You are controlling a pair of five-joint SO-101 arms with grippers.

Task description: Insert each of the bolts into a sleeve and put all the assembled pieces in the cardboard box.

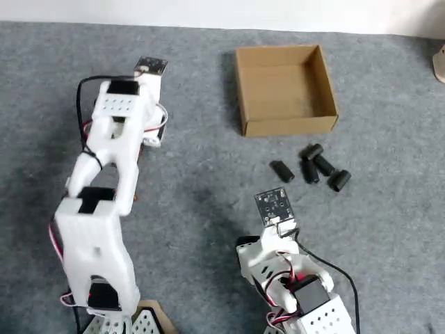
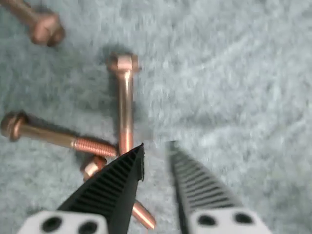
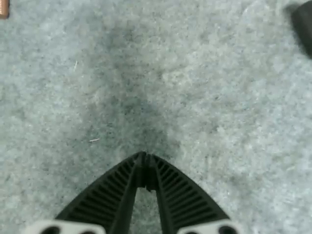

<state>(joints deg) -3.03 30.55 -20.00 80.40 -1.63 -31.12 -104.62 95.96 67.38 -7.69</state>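
Several copper bolts lie on the grey carpet in the left wrist view: one straight ahead (image 2: 126,102), one to the side (image 2: 53,136), one farther off (image 2: 43,25), and one partly under a finger (image 2: 92,168). My left gripper (image 2: 156,149) hovers open just above them, its fingers holding nothing. Several black sleeves (image 1: 311,168) lie in a loose cluster in front of the cardboard box (image 1: 286,125), which holds nothing. My right gripper (image 3: 145,157) is shut on nothing over bare carpet, with one sleeve (image 3: 304,20) off to the side.
The left arm (image 1: 115,139) stretches across the left half of the carpet and covers the bolts in the high view. The right arm (image 1: 281,264) sits near the front edge, short of the sleeves. Open carpet lies between the arms.
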